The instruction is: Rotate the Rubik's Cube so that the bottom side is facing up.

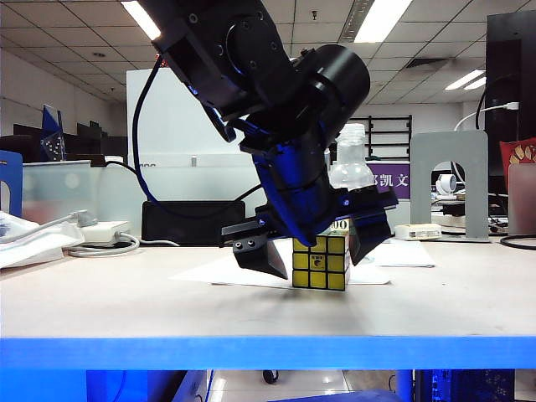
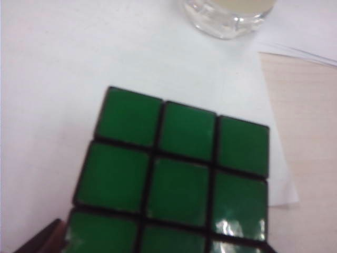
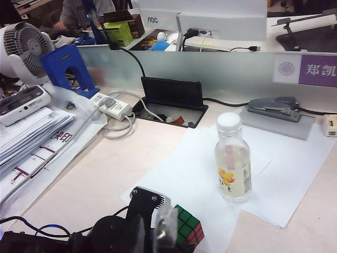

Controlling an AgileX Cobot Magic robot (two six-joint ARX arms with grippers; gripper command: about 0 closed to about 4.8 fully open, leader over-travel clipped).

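Note:
The Rubik's Cube (image 1: 320,261) stands on a white paper sheet (image 1: 209,272), its yellow face toward the exterior camera. Its green face (image 2: 179,174) fills the left wrist view, and the right wrist view shows the cube (image 3: 188,225) with green on top and red on one side. My left gripper (image 1: 314,247) hangs over the cube, open, with one black finger (image 1: 261,255) on each side of it and small gaps between. One fingertip (image 2: 42,240) shows beside the green face. My right gripper (image 3: 153,232) is back from the cube, its pale blurred fingertips close together with nothing in them.
A clear plastic bottle (image 3: 232,158) stands on the paper just behind the cube. At the left lie stacked papers (image 3: 31,137), a power strip with cables (image 3: 113,108), a fan (image 3: 23,45) and a blue bookend (image 3: 66,68). A stapler (image 3: 274,108) and a black box (image 3: 172,94) sit at the back.

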